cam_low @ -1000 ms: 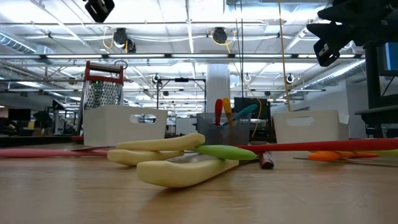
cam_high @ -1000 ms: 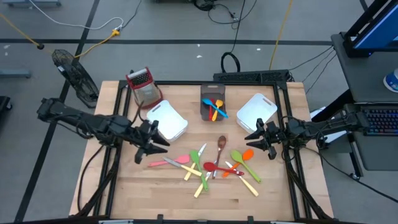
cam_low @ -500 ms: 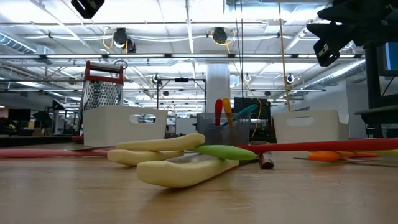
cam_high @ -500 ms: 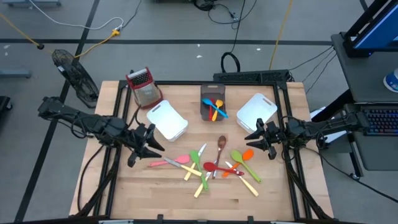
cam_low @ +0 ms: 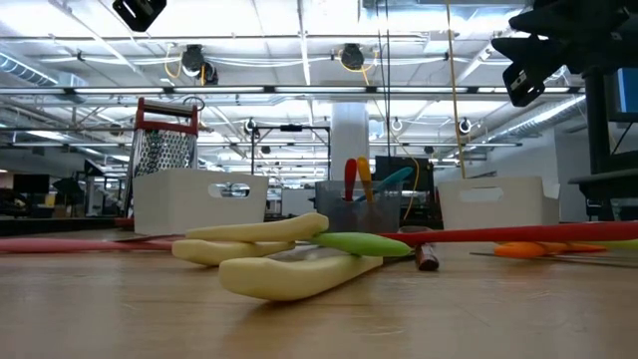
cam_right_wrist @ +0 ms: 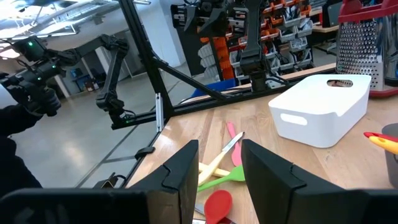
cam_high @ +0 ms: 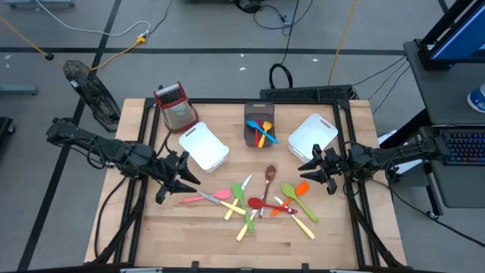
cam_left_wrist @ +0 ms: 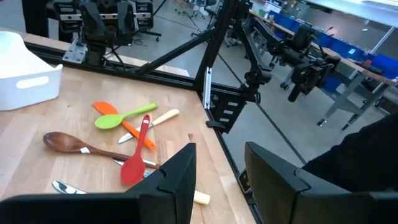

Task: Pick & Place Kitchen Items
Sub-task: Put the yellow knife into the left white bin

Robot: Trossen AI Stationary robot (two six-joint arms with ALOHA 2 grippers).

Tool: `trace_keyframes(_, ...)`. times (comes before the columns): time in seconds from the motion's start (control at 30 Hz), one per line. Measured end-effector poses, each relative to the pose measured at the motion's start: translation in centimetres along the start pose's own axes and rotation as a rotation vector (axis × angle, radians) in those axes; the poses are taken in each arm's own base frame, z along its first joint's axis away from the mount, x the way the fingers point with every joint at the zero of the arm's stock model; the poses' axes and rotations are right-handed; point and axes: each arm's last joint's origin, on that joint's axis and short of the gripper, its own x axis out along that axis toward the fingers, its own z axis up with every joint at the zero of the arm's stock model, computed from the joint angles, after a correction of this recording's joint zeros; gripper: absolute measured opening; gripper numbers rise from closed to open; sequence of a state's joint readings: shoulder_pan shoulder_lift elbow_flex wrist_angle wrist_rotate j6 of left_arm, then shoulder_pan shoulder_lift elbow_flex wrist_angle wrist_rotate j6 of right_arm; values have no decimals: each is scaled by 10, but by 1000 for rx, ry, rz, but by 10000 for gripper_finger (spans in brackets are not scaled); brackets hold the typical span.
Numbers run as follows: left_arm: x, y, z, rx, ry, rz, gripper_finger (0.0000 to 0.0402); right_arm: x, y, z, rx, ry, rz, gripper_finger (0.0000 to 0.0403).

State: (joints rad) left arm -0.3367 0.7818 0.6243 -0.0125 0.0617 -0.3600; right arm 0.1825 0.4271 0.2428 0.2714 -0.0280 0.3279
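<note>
Down at the near edge of the table (cam_high: 189, 250) the kitchen items (cam_high: 258, 201) lie scattered in a loose heap: cream-handled cutlery (cam_low: 284, 271) crossed in front, a green spoon (cam_high: 290, 191) and an orange one (cam_high: 300, 189) to the right, a red spoon (cam_left_wrist: 135, 164) and the brown wooden spoon (cam_high: 269, 178) in the middle, a pink spatula (cam_high: 216, 196) on the left flank. Nothing is lifted yet. Left gripper (cam_high: 182, 179) hangs above the boards just left of the pile, its fingers (cam_left_wrist: 180, 171) parted with a gap showing and nothing between them. Right gripper (cam_high: 317, 173) hovers at the pile's right edge, also parted and empty. Farther back, the grey bin (cam_high: 259, 125) already holds a few pieces, with a white bin (cam_high: 203, 146) and another white bin (cam_high: 312, 136) flanking it, and the grater (cam_high: 175, 105) behind. My read: a pick is next. The smart move is to choose an outlying piece, the pink spatula or the orange spoon, come straight down across its handle, and avoid the crossed stack where one tug would drag the neighbours.
</note>
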Motion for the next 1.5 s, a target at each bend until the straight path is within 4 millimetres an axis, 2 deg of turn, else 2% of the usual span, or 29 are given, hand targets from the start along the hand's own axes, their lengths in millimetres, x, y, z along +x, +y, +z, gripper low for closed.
trace_keyframes(0.9, -1, 0, 1, -3, 6, -36, 141, 0, 0, 0, 0, 0, 0, 114)
trace_keyframes(1.07, -1, 0, -6, -16, 74, -30, 141, 0, 0, 0, 0, 0, 0, 114)
trace_keyframes(1.13, -2, 1, -13, -33, 153, -27, 141, 0, 0, 0, 0, 0, -1, 114)
trace_keyframes(1.3, -1, 7, -30, -176, 324, 43, 141, 0, 0, 0, 0, 0, 0, 114)
trace_keyframes(1.5, 12, 9, -36, -263, 360, 89, 141, 0, 0, 0, 0, 0, 0, 114)
